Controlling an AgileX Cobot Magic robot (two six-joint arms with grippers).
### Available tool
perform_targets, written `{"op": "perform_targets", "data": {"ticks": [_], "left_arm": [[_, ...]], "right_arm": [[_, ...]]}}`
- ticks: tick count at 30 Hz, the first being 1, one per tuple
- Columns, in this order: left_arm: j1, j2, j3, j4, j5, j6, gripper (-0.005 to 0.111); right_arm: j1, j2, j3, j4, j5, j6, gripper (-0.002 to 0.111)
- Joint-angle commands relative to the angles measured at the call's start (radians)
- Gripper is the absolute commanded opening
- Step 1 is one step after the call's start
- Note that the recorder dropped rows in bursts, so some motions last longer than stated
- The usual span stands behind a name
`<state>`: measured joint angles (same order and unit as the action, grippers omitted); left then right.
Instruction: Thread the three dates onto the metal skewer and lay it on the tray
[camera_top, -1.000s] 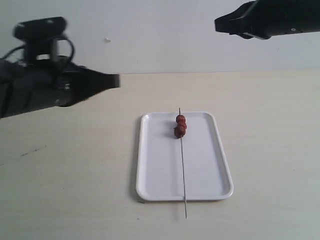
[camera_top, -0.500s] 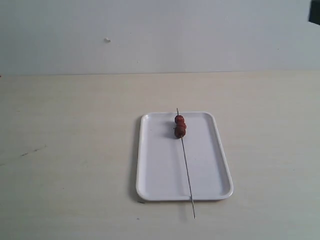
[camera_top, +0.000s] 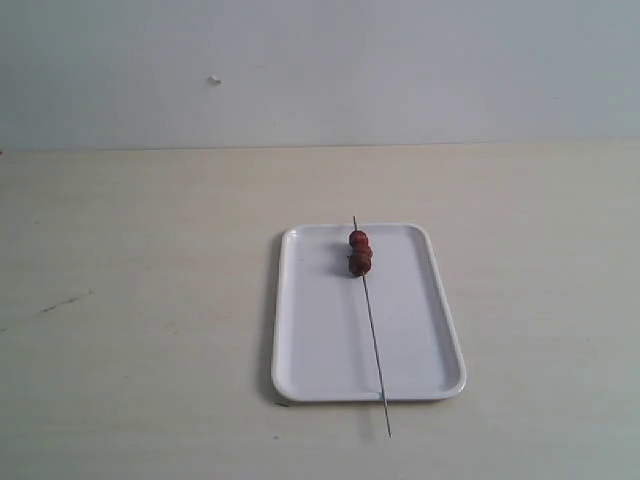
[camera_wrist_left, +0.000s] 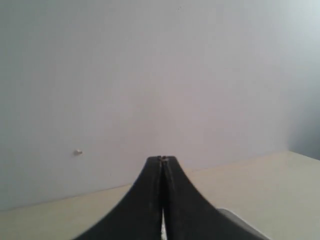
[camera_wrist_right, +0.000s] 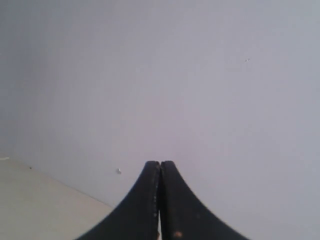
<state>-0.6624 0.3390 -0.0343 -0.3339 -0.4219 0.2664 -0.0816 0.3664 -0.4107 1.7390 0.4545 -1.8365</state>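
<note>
Left end effector: two dark fingers pressed together tip to tip, nothing pinched between them; it shows only in its own wrist view, lifted clear of the counter
Ahead of the left end effector: a pale wall with a small wall speck and a strip of the beige counter; a pale rounded edge shows beside one finger, too little of it to name
Tray: white with rounded corners, flat on the counter, well apart from both end effectors and touched by neither
Three dates: dark red-brown, threaded on the rod and touching one another in a short row, resting at the tray's far end, free of either end effector
Metal skewer: thin grey rod lying lengthwise on the tray at a slight slant; its far tip pokes just over the far rim and its near end sticks out past the near rim over the counter; no end effector holds it
Right end effector: dark fingers closed flat against each other, empty; it too shows only in its own wrist view, aimed at the same wall, with a corner of counter off to one side
</note>
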Motion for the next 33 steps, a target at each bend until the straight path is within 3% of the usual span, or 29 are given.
{"op": "perform_targets", "data": {"ticks": [1, 19, 25, 26, 28, 32, 33], "left_arm": [[-0.008, -0.05, 0.01, -0.033, 0.139, -0.021, 0.0], [-0.008, -0.052, 0.01, -0.033, 0.17, -0.019, 0.0], [-0.008, -0.052, 0.01, -0.033, 0.17, -0.017, 0.0], [-0.008, -0.052, 0.01, -0.033, 0.17, -0.017, 0.0], [-0.008, -0.052, 0.01, -0.033, 0.17, -0.017, 0.0], [-0.008, -0.052, 0.01, -0.033, 0.17, -0.017, 0.0], [-0.008, -0.052, 0.01, -0.033, 0.17, -0.017, 0.0]], "right_arm": [[-0.001, -0.101, 0.041, 0.005, 0.003, 0.096, 0.0], [-0.001, -0.159, 0.042, 0.005, 0.005, 0.094, 0.0], [-0.001, -0.16, 0.045, 0.005, -0.062, 0.231, 0.0], [-0.002, -0.16, 0.045, -0.053, -0.094, 0.312, 0.0], [-0.002, -0.166, 0.045, -0.354, -0.145, 0.597, 0.0], [-0.036, -0.247, 0.075, -1.342, -0.173, 1.683, 0.0], [-0.041, -0.277, 0.087, -1.498, -0.173, 1.869, 0.0]]}}
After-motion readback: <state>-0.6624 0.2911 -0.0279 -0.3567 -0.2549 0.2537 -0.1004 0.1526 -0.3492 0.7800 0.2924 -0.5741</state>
